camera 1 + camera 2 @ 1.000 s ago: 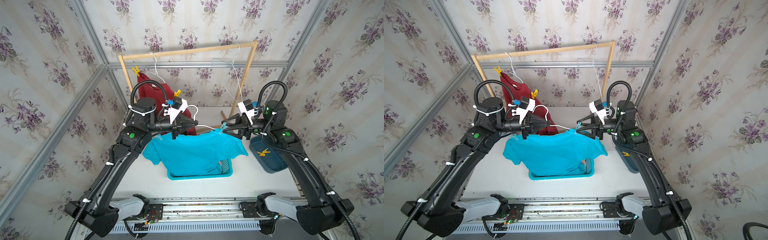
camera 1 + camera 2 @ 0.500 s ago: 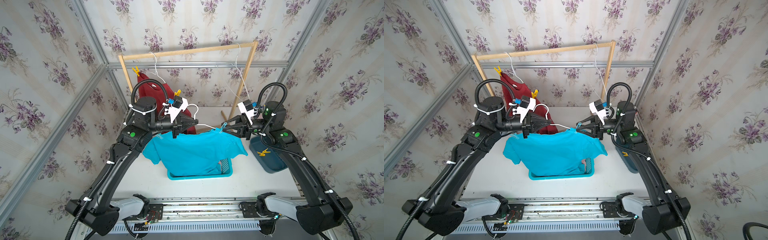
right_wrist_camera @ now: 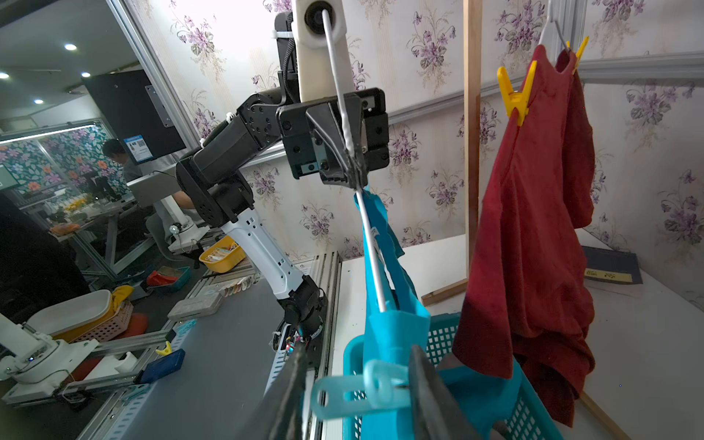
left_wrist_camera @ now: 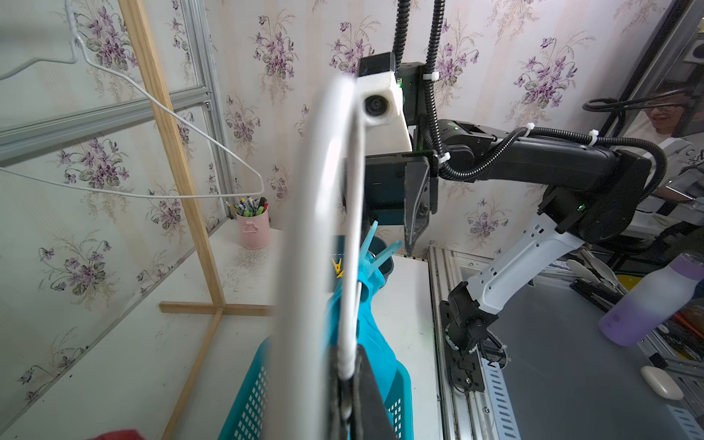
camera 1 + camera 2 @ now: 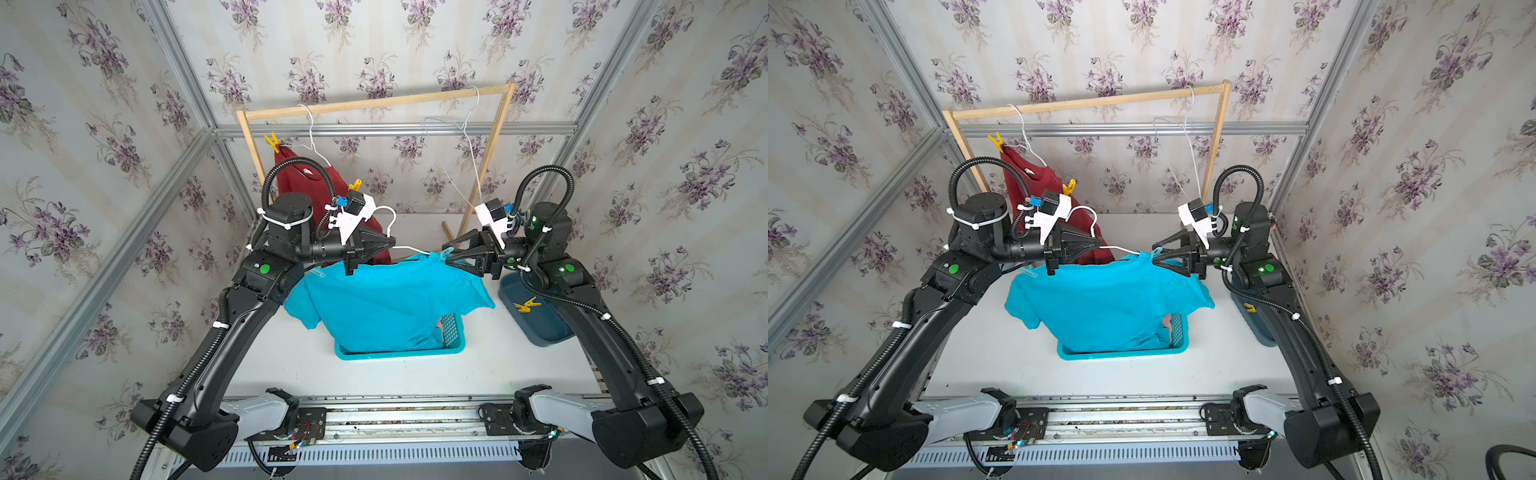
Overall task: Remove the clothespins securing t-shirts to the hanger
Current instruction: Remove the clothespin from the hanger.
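Right tool (image 5: 445, 253) is part open astride the blue clothespin (image 3: 354, 396); left tool (image 5: 393, 240) clenches the hanger (image 5: 411, 249)

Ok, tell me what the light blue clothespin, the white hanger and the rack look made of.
Light blue clothespin: probably plastic; translucent, glossy, moulded.
White hanger: thin wire, likely metal with a white coating; bent from one strand.
Rack: bare pale wood; visible grain, matte.

Even, diffuse daylight-like light fills both top views; shadows on the white table (image 5: 490, 365) are faint. Wide-angle perspective stretches the corners. In the left wrist view, the close white hanger (image 4: 316, 228) is a broad blur. In the right wrist view, the upper wallpaper (image 3: 236, 15) glares, and the near light blue clothespin (image 3: 358, 388) is unfocused.
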Controlling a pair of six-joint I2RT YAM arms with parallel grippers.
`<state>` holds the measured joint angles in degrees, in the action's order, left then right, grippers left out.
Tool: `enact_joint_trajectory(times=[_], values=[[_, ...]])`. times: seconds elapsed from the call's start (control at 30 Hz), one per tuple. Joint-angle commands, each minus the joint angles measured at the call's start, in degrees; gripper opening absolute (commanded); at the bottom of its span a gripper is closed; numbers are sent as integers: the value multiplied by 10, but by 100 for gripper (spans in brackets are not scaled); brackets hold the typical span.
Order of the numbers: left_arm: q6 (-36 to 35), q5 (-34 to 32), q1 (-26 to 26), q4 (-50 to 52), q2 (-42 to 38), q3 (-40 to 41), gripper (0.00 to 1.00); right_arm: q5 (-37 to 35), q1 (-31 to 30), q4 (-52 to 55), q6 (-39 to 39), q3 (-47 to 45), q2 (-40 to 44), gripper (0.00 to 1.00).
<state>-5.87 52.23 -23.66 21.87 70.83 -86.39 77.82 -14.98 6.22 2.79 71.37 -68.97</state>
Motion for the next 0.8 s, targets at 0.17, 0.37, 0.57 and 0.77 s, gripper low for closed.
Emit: enact_joint_trajectory(times=[0.17, 0.37, 0.57, 0.77], values=[[-7, -1, 0, -20, -4, -2, 0, 20, 0, -17, 13, 0, -10, 39], [-6, 0, 0, -20, -2, -1, 0, 22, 0, -29, 19, -3, -11, 33], [-6, -4, 0, -21, -1, 0, 0, 22, 0, -49, 31, -8, -8, 24], [-5, -6, 1, -21, 0, 1, 0, 18, 0, -129, 82, -40, 7, 16]])
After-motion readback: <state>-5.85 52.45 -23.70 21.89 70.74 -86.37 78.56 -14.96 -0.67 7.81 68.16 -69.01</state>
